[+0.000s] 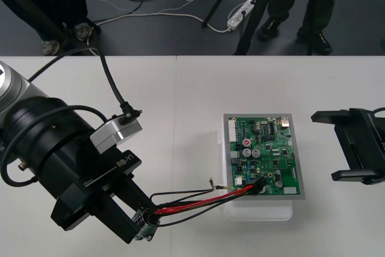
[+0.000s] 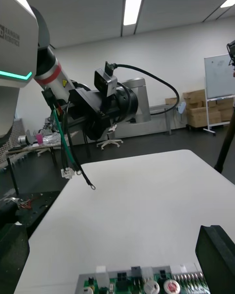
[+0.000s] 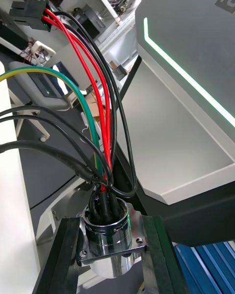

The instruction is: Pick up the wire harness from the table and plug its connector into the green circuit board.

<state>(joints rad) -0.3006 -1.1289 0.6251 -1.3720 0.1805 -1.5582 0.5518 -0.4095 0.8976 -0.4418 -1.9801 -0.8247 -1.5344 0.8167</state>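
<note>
The green circuit board (image 1: 266, 156) sits on its white base (image 1: 258, 210) at the right of the table, and its edge (image 2: 142, 280) shows by my right finger. My left gripper (image 1: 142, 227) hovers at the near left, shut on the harness's round metal socket (image 1: 147, 228). The flanged socket (image 3: 106, 231) is clamped between the two black fingers (image 3: 62, 259). Red and black wires (image 1: 198, 203) run from it to the black plug (image 1: 260, 185), which lies over the board's near edge. Whether the plug is seated I cannot tell. My right gripper (image 1: 337, 146) waits open at the right edge.
A loose thin wire end (image 1: 212, 180) pokes up between the left gripper and the board. The left arm's black cable (image 1: 111, 82) loops over the table behind it. Bare table lies between the board and the far edge.
</note>
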